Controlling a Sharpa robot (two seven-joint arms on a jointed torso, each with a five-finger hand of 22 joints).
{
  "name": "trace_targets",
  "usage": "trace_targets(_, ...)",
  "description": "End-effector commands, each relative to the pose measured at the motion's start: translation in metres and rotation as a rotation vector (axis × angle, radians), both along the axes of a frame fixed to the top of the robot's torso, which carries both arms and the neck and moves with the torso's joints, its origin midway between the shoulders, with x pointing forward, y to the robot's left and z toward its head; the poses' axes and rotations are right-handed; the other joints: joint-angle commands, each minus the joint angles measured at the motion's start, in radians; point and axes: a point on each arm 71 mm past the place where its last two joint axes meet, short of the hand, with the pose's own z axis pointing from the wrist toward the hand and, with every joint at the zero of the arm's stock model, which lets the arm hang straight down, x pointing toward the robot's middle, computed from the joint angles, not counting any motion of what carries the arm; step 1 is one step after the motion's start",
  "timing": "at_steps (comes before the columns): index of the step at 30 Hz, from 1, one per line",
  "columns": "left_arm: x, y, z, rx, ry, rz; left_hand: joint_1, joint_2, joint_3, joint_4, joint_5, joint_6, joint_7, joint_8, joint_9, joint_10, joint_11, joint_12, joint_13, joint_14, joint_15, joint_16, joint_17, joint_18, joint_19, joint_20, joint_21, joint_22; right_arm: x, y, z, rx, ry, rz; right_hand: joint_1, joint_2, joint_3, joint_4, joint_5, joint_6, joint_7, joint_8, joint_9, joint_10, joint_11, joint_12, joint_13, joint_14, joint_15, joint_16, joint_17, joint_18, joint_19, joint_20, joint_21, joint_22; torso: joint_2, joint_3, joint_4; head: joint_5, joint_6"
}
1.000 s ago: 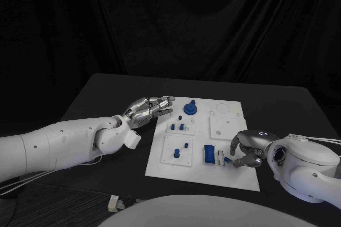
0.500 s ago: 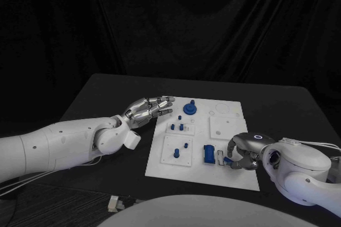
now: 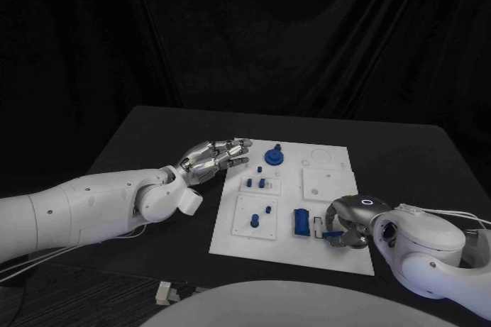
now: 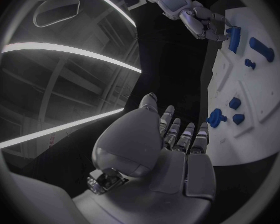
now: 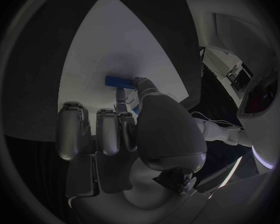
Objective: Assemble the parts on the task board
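The white task board (image 3: 289, 254) lies in the middle of the black table. My right hand (image 3: 348, 225) rests over its near right part with the fingers curled in, and thumb and finger pinch a small blue part (image 5: 118, 80) low over the board (image 5: 109, 45). Just left of that hand stands an upright blue block (image 3: 302, 222). My left hand (image 3: 216, 157) hovers open beside the board's far left edge, fingers stretched toward a round blue knob (image 3: 273, 157). In the left wrist view the left hand (image 4: 171, 144) is empty, with the right hand (image 4: 205, 22) far off by the block (image 4: 233, 39).
Small blue pegs (image 3: 259, 181) stand in the left middle plate, and two more (image 3: 262, 215) in the plate nearer me. A bare white plate lies on the board's far right. Black table surrounds the board, with a dark curtain behind.
My right hand has come down slightly over the board's near right corner, staying closed. The left hand has not moved.
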Motion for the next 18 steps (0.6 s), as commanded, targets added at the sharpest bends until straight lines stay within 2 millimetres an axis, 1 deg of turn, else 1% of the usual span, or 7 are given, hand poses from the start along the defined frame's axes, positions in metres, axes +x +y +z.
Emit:
trace_targets(1,-0.001,-0.0017,0.0006,-0.017,-0.001,-0.011,0.01,0.003,0.006,-0.001,0.004,0.005,0.002,0.007,0.001,-0.001,0.007,0.004,0.001,0.002,0.007,0.004,0.001,-0.016,0.009,0.002,0.005,0.0,0.0009,-0.0018,-0.0029,-0.025,-0.021,-0.005,0.006,0.001,0.01,-0.001,0.027,-0.004,0.002,0.005,-0.007,0.106,0.002,0.004,0.263,0.058,0.005,-0.003,0.01,0.013,0.029,0.003,-0.006,0.203,0.0,-0.0001,0.0002,-0.002,0.0)
trace_targets(4,-0.001,-0.002,0.0005,-0.017,0.0,-0.013,0.01,0.003,0.006,-0.001,0.004,0.006,0.002,0.007,0.001,0.0,0.008,0.004,0.001,0.002,0.007,0.004,0.001,-0.016,0.009,0.002,0.005,0.001,0.0022,-0.0019,-0.0042,-0.026,-0.023,-0.007,0.004,0.002,0.014,-0.001,0.039,-0.005,0.003,0.004,-0.01,0.106,0.003,0.004,0.263,0.058,0.006,-0.004,0.01,0.013,0.03,0.004,-0.005,0.204,0.0,-0.0002,-0.0007,-0.001,0.0)
trace_targets(7,-0.0011,-0.0023,0.0004,-0.017,0.002,-0.015,0.011,0.003,0.006,-0.001,0.004,0.006,0.003,0.007,0.001,0.0,0.008,0.004,0.001,0.002,0.007,0.004,0.001,-0.017,0.009,0.002,0.005,0.0,0.0033,-0.0017,-0.0047,-0.019,-0.029,-0.012,-0.01,0.011,0.033,0.008,0.097,0.018,0.0,0.003,-0.024,0.106,0.001,0.004,0.263,0.059,0.005,-0.002,0.014,0.013,0.03,0.004,-0.004,0.204,0.0,0.0,-0.0007,0.0,0.0)
trace_targets(9,-0.0011,-0.0023,0.0002,-0.017,0.003,-0.015,0.011,0.003,0.006,-0.001,0.004,0.006,0.003,0.007,0.001,0.0,0.008,0.004,0.001,0.002,0.007,0.004,0.001,-0.017,0.009,0.002,0.005,0.0,0.0039,-0.0017,-0.0045,-0.012,-0.035,-0.015,-0.01,0.015,0.041,0.008,0.108,0.031,-0.003,0.005,-0.027,0.106,-0.001,0.004,0.263,0.059,0.003,-0.001,0.017,0.012,0.031,0.004,-0.002,0.205,0.0,0.0001,-0.0008,0.0,0.0)
trace_targets(11,-0.0011,-0.0022,0.0,-0.016,0.004,-0.016,0.011,0.003,0.006,-0.001,0.004,0.006,0.003,0.007,0.001,0.0,0.008,0.004,0.001,0.002,0.007,0.004,0.001,-0.017,0.009,0.002,0.005,0.0,0.0045,-0.002,-0.0042,-0.005,-0.041,-0.02,-0.005,0.023,0.06,0.005,0.134,0.065,-0.013,0.01,-0.032,0.106,-0.008,0.004,0.263,0.061,-0.003,0.002,0.024,0.011,0.034,0.0,0.003,0.207,0.001,0.0002,-0.0008,0.0,0.0)
trace_targets(14,-0.0009,-0.0022,-0.0002,-0.016,0.005,-0.017,0.011,0.004,0.007,-0.002,0.005,0.008,0.004,0.008,0.001,0.0,0.008,0.004,0.001,0.002,0.008,0.004,0.001,-0.017,0.009,0.002,0.005,0.001,0.0047,-0.0031,-0.0032,0.007,-0.051,-0.028,0.008,0.027,0.08,-0.007,0.15,0.103,-0.025,0.02,-0.032,0.106,-0.017,0.004,0.263,0.062,-0.01,0.005,0.029,0.011,0.035,-0.006,0.007,0.208,0.0,-0.0001,-0.001,0.001,0.0)
trace_targets(18,-0.0009,-0.0024,-0.0006,-0.015,0.008,-0.02,0.012,0.004,0.007,-0.002,0.005,0.008,0.005,0.008,0.002,0.0,0.009,0.004,0.001,0.002,0.008,0.004,0.001,-0.017,0.009,0.002,0.005,0.001,0.0035,-0.0052,-0.0012,0.021,-0.057,-0.037,0.011,0.025,0.101,-0.02,0.149,0.154,-0.041,0.03,-0.031,0.106,-0.031,0.004,0.263,0.063,-0.022,0.007,0.035,0.009,0.038,-0.017,0.015,0.21,0.0,-0.0001,-0.0005,0.001,0.0)
